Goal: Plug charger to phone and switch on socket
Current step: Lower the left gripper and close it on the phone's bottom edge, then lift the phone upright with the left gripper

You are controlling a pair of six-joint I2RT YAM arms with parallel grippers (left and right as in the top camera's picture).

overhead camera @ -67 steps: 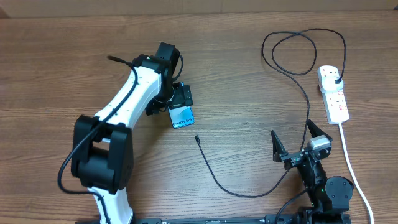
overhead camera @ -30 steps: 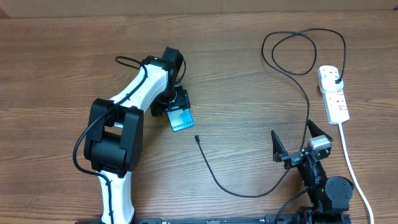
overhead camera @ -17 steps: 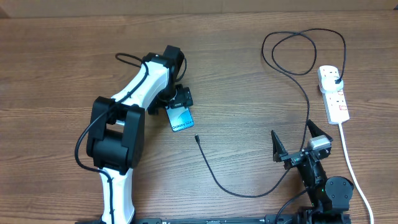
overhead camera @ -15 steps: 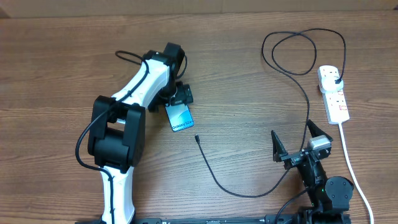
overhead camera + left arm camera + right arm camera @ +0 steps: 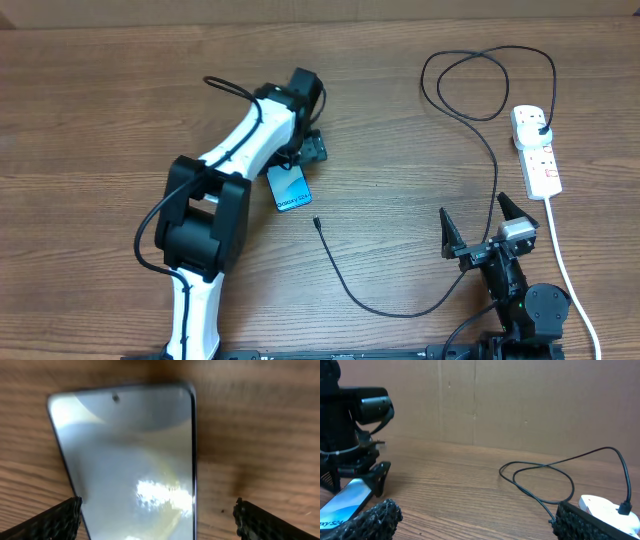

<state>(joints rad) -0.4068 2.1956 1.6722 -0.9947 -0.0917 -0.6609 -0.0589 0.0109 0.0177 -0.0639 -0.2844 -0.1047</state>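
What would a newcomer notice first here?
The white left arm stretched across the table, with the left hand open over the phone. Next, the charger: its black cable loops from the socket at far right, and its loose tip lies near the phone, unplugged. The right hand is open too.

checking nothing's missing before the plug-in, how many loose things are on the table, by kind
phone: 1
charger cable: 1
power strip: 1
total: 3
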